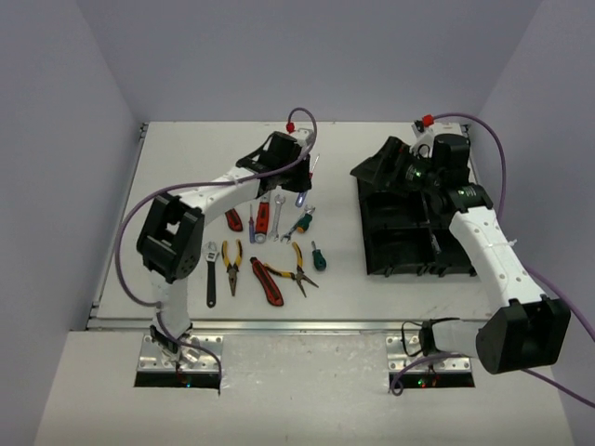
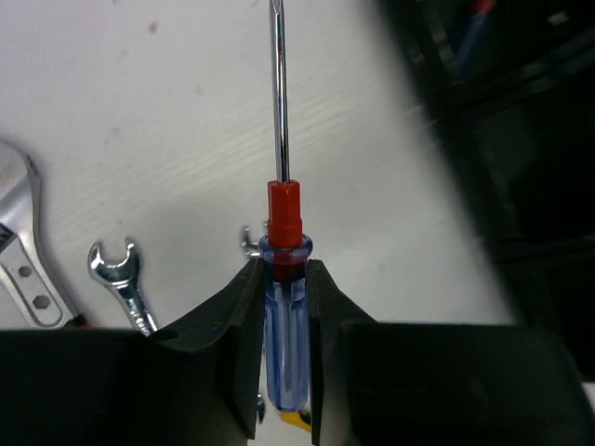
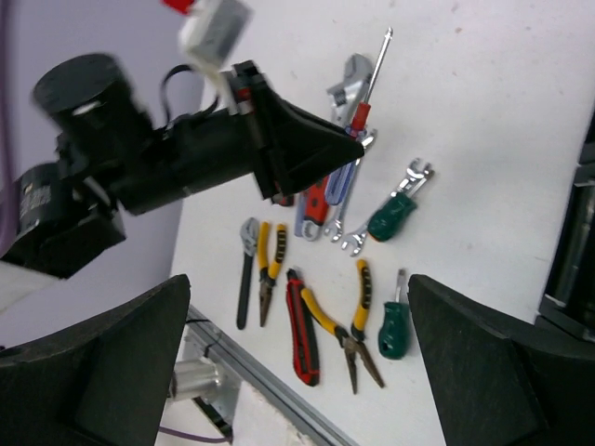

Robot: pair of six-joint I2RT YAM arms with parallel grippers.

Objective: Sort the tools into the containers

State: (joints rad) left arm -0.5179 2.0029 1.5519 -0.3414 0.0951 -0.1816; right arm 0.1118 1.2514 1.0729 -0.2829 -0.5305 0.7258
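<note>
At left, clamped shut in the left hand: a blue screwdriver with red collar, held over the wrenches. Strewn on the bench nearby: pliers, red knives, green screwdrivers. At right, above the far end of the black tray: the right hand, spread wide, holding nothing.

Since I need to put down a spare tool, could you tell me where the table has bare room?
Free: the far-left corner of the table, behind the left arm; the far strip between the left gripper and the tray; a narrow lane between the nearer green screwdriver and the tray. Crowded: the centre, where the tools lie close together.
</note>
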